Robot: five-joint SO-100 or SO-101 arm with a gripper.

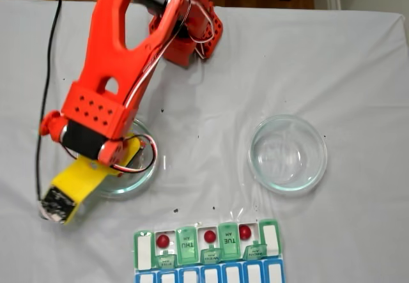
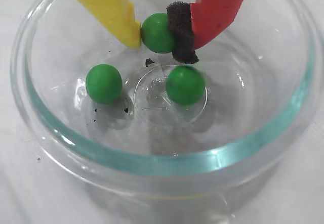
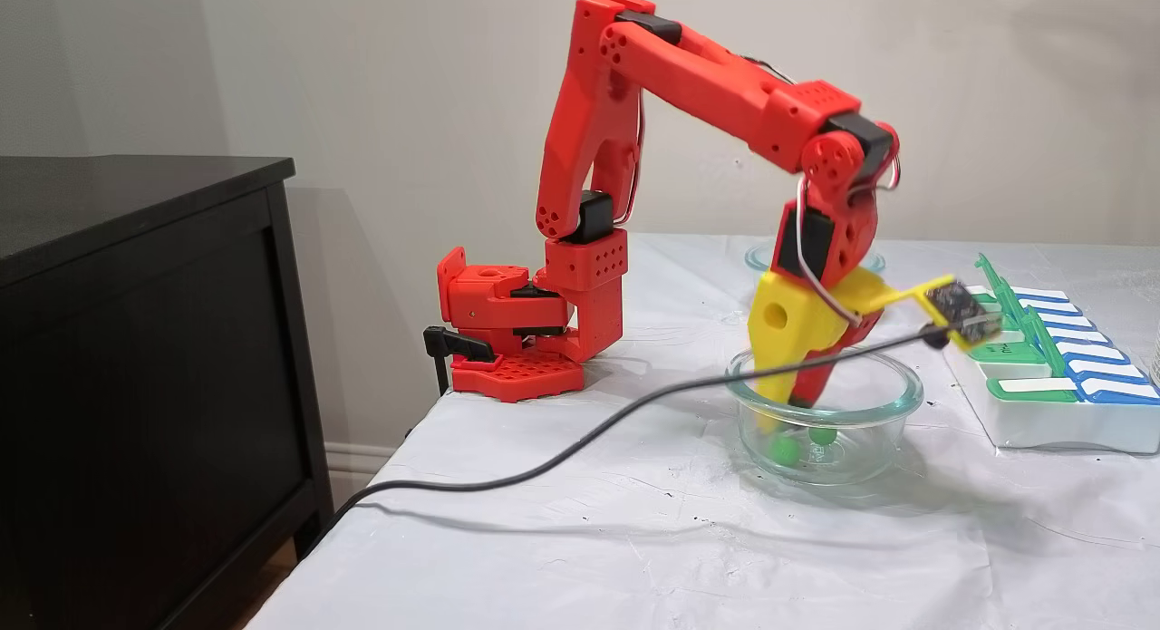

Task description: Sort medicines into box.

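Observation:
In the wrist view my gripper (image 2: 158, 44) is shut on a green medicine ball (image 2: 158, 33), pinched between the yellow finger (image 2: 114, 6) and the red finger's black foam pad (image 2: 181, 34). It is held low inside a clear glass dish (image 2: 167, 161). Two more green balls (image 2: 104, 83) (image 2: 186, 85) rest on the dish floor. In a fixed view from the side the gripper (image 3: 790, 402) reaches down into that dish (image 3: 897, 403). The box (image 1: 146, 250) lies at the table's near edge, and three red balls (image 1: 163, 240) (image 1: 209, 236) (image 1: 245, 232) sit in its open green compartments.
A second, empty glass dish (image 1: 287, 153) stands right of the arm in a fixed view. A black cable (image 3: 544, 458) runs across the white cloth to the wrist camera. The arm's red base (image 3: 517, 340) is at the back, and a dark cabinet (image 3: 136, 340) stands beside the table.

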